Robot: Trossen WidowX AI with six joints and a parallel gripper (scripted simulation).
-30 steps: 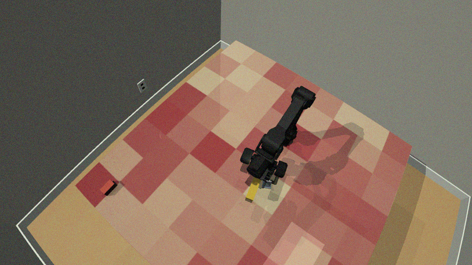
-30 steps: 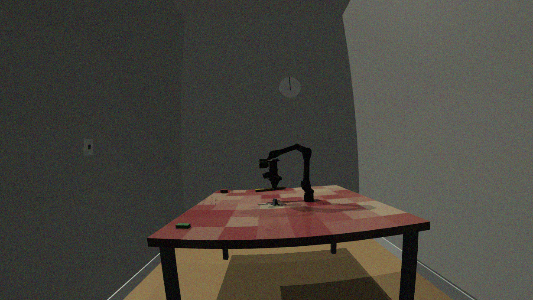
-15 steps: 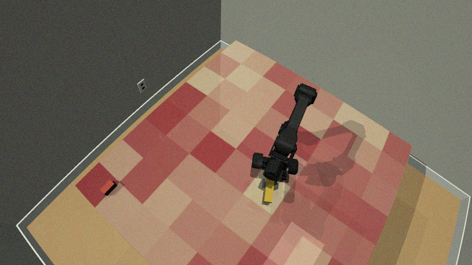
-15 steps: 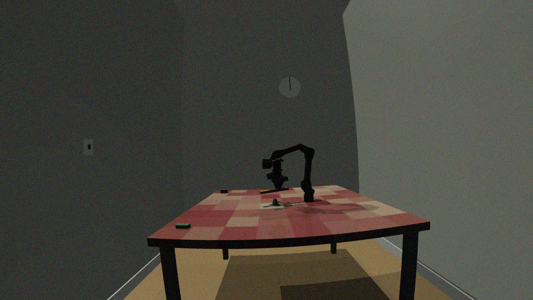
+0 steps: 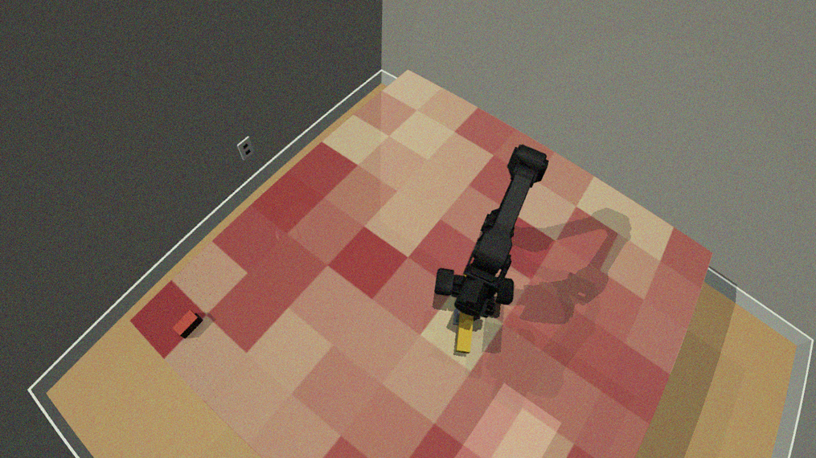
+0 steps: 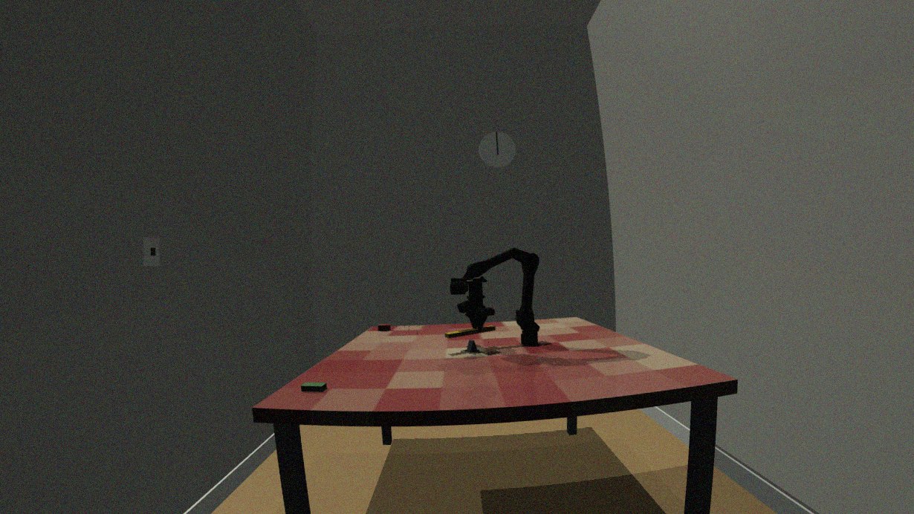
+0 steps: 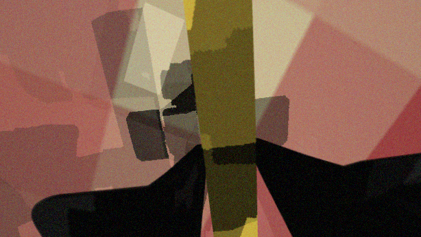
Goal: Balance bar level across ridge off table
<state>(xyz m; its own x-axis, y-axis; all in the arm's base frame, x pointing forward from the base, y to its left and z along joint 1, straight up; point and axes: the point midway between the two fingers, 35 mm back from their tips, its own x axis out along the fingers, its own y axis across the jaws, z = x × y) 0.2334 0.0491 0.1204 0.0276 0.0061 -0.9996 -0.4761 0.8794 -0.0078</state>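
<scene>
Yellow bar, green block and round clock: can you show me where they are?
Yellow bar (image 5: 463, 337) (image 6: 460, 333) (image 7: 224, 96): top, exterior and wrist views, its long body.
Green block (image 6: 313, 385): exterior view, its top.
Round clock (image 6: 487, 151): exterior view, its face.

Bar matt, smooth; table smooth; fingers matt.
</scene>
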